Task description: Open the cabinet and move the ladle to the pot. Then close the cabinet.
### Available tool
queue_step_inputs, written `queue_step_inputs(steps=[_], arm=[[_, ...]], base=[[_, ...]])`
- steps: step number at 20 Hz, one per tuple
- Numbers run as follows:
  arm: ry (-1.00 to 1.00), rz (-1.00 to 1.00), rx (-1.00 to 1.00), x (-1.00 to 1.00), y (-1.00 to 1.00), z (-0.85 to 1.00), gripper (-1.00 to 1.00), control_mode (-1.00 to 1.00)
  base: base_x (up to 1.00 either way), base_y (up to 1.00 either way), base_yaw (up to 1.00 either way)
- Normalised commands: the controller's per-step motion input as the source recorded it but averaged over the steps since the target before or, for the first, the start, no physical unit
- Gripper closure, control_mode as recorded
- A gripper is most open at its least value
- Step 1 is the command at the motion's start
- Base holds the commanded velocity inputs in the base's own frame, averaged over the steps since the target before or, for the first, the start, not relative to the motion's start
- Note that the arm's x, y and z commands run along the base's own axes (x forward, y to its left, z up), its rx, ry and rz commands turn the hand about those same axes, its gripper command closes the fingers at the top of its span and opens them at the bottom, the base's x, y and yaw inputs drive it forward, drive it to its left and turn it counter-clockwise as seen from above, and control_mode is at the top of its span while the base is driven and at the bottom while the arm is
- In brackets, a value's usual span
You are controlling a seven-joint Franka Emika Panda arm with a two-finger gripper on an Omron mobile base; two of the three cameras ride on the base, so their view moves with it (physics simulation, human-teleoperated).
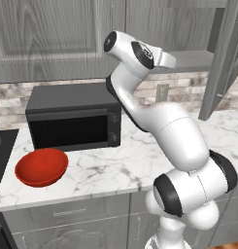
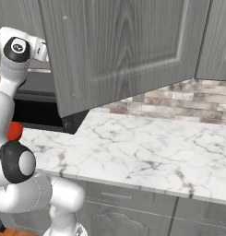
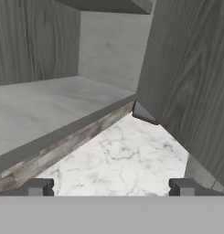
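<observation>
Hand point(image 3: 109, 187) wide apart, holding nothing; just its two dark tips cut off at the frame bottom. Cabinet point(image 2: 123, 46) door swung open over the tabletop point(image 2: 146, 152); in the hand view the door point(image 3: 191, 82) stands to the right and the shelf point(image 3: 40, 109) inside is bare where visible. No readable labels anywhere. Microwave point(image 1: 74, 116) and red bowl point(image 1: 41, 167) sit left; marble to the right is open room.

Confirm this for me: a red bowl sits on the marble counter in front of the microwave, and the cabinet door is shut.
The door part is wrong: the cabinet door is swung open, as the right base view shows. The red bowl does sit on the marble counter in front of the microwave.
</observation>
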Motion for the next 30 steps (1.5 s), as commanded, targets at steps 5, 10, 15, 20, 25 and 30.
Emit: queue_step_inputs(steps=[5, 10, 15, 20, 25, 30], arm=[[0.0, -0.13, -0.01, -0.2, -0.6, 0.0, -1.0, -1.0], [0.0, -0.12, 0.0, -0.27, -0.58, 0.0, -1.0, -1.0], [0.0, -0.1, 0.0, -0.47, -0.39, 0.0, -1.0, -1.0], [0.0, -0.12, -0.01, -0.79, -0.36, 0.0, -1.0, -1.0], [0.0, -0.14, -0.02, -0.85, -0.44, 0.0, -1.0, -1.0], [0.0, -0.14, -0.03, -0.78, -0.38, 0.0, -1.0, -1.0]], base=[[0.0, 0.0, 0.0], [0.0, 0.0, 0.0], [0.0, 0.0, 0.0], [0.0, 0.0, 0.0], [0.0, 0.0, 0.0], [0.0, 0.0, 0.0]])
